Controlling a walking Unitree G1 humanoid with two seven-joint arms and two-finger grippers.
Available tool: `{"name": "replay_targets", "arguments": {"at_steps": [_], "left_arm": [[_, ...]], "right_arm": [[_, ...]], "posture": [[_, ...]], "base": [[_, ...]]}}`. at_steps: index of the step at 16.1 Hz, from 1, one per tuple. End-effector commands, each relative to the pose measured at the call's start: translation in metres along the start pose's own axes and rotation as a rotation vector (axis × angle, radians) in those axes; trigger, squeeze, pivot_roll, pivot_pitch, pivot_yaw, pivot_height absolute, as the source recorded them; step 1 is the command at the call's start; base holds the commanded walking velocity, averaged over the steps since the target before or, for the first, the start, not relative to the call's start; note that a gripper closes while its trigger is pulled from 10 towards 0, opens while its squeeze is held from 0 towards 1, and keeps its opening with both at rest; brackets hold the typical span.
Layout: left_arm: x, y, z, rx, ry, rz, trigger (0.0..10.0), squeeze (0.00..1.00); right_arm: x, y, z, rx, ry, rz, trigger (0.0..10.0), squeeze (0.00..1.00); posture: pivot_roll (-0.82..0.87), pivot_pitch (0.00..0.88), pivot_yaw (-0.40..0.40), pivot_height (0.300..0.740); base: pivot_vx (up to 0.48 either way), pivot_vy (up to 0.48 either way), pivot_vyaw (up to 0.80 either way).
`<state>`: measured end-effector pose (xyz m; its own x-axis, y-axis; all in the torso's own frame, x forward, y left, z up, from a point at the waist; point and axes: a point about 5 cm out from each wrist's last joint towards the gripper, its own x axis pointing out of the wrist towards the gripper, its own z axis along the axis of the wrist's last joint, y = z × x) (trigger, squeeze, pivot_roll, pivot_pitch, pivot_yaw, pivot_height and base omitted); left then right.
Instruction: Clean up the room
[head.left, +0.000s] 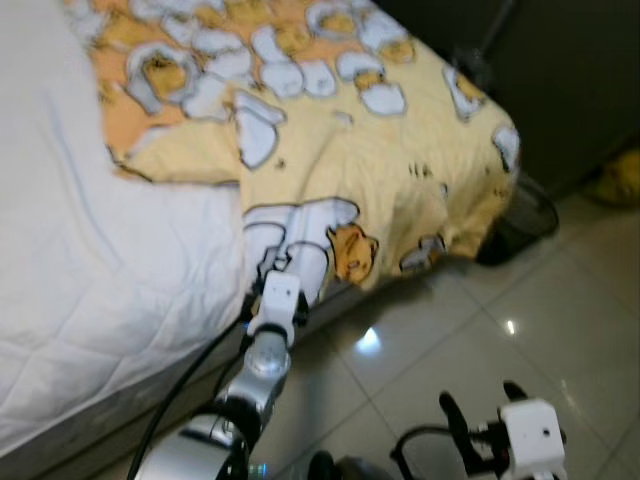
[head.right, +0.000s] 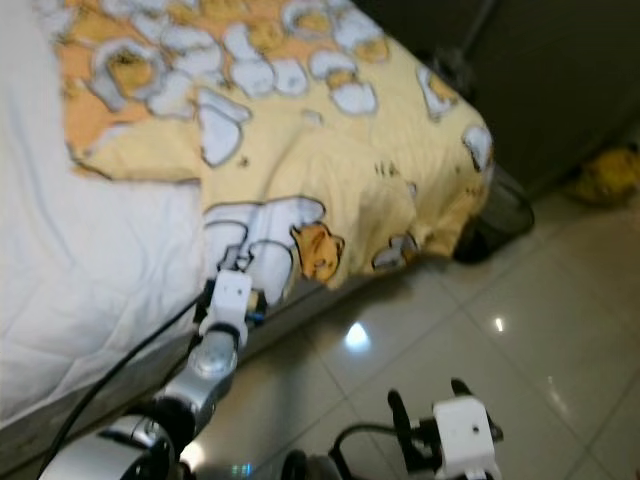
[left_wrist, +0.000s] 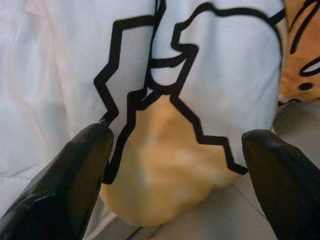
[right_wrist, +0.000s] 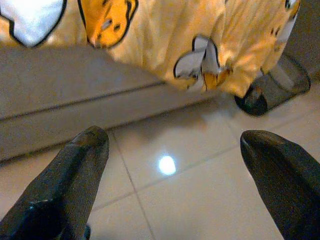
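White bed (head.left: 90, 260), yellow cartoon blanket (head.left: 380, 160) draped over its edge: left tool (left_wrist: 175, 165), fingers spread, faces the hanging hem; right tool (right_wrist: 170, 165), likewise released, hovers above floor tiles (head.left: 560, 300).

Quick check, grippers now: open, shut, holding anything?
Left gripper: open, fingers either side of the hanging edge of the yellow blanket, not closed on it.
Right gripper: open, empty, above the floor tiles.
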<state>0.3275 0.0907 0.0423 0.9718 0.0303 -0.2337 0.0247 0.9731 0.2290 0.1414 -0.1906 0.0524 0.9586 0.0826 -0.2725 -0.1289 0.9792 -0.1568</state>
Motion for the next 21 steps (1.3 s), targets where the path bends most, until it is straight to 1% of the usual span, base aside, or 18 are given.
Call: {"name": "replay_targets", "arguments": {"at_steps": [1,2,4,5,7,8,9,12,13,14,15,17,18,19,20,21], "left_arm": [[-0.003,-0.004,-0.004,-0.027,0.025,0.014,10.0,0.00],[-0.002,-0.007,-0.002,-0.032,0.022,0.010,10.0,0.00],[-0.002,-0.005,-0.003,-0.013,0.035,0.040,10.0,0.00],[0.001,0.011,-0.005,0.004,0.062,0.149,10.0,0.00],[0.003,0.016,-0.002,-0.003,0.061,0.182,10.0,0.00],[0.005,0.014,0.000,-0.039,0.069,0.167,10.0,0.00],[0.005,0.013,0.001,-0.048,0.072,0.163,10.0,0.00],[0.007,0.009,0.000,-0.142,0.147,0.122,10.0,0.00],[0.008,0.007,0.000,-0.173,0.166,0.099,3.2,0.00],[0.008,0.007,0.001,-0.185,0.173,0.091,0.0,0.00],[0.009,0.007,0.002,-0.179,0.175,0.077,0.0,0.00],[0.011,0.010,0.002,-0.205,0.192,0.075,0.0,0.00],[0.012,0.011,0.003,-0.204,0.195,0.069,0.0,0.00],[0.012,0.010,0.004,-0.221,0.200,0.060,0.0,0.00],[0.013,0.011,0.005,-0.272,0.212,0.055,0.0,0.00],[0.013,0.011,0.005,-0.280,0.213,0.055,0.0,0.00]], "right_arm": [[-0.009,-0.001,-0.005,-0.015,0.044,-0.011,10.0,0.00],[-0.012,0.000,-0.006,-0.014,0.053,-0.010,10.0,0.00],[-0.016,0.001,-0.007,-0.014,0.063,-0.003,10.0,0.00],[-0.020,0.001,-0.007,-0.018,0.075,-0.003,10.0,0.00],[-0.023,0.001,-0.007,-0.022,0.083,-0.006,10.0,0.00],[-0.026,0.001,-0.007,-0.025,0.089,-0.004,10.0,0.00],[-0.026,0.001,-0.007,-0.026,0.091,-0.004,10.0,0.00],[-0.028,0.003,-0.008,-0.025,0.103,-0.003,10.0,0.00],[-0.028,0.003,-0.008,-0.026,0.108,-0.003,10.0,0.00],[-0.028,0.003,-0.008,-0.026,0.110,-0.003,10.0,0.00],[-0.028,0.004,-0.008,-0.027,0.111,-0.002,10.0,0.00],[-0.027,0.004,-0.008,-0.022,0.116,-0.013,10.0,0.00],[-0.026,0.005,-0.008,-0.020,0.116,-0.013,10.0,0.00],[-0.025,0.007,-0.009,-0.019,0.117,-0.012,10.0,0.00],[-0.022,0.009,-0.009,-0.015,0.115,-0.013,10.0,0.00],[-0.021,0.009,-0.009,-0.014,0.114,-0.013,10.0,0.00]], "posture": [[-0.17,0.336,-0.158,0.740],[-0.18,0.340,-0.160,0.740],[-0.18,0.343,-0.161,0.740],[-0.20,0.348,-0.164,0.740],[-0.20,0.350,-0.165,0.740],[-0.21,0.351,-0.162,0.740],[-0.21,0.351,-0.162,0.740],[-0.22,0.357,-0.162,0.740],[-0.22,0.357,-0.164,0.740],[-0.23,0.356,-0.161,0.740],[-0.23,0.357,-0.157,0.740],[-0.23,0.355,-0.152,0.740],[-0.23,0.355,-0.148,0.740],[-0.22,0.354,-0.142,0.740],[-0.21,0.352,-0.135,0.740],[-0.21,0.352,-0.135,0.740]], "base": [[0.000,0.000,0.00],[0.000,0.000,0.00],[0.000,0.000,0.00],[0.000,0.000,0.00],[0.000,0.000,0.00],[0.000,0.000,0.00],[0.000,0.000,0.00],[0.000,0.000,0.00],[0.000,0.000,0.00],[0.000,0.000,0.00],[0.000,0.000,0.00],[0.000,0.000,0.00],[0.000,0.000,0.00],[0.000,0.000,0.00],[0.000,0.000,0.00],[0.000,0.000,0.00]]}}
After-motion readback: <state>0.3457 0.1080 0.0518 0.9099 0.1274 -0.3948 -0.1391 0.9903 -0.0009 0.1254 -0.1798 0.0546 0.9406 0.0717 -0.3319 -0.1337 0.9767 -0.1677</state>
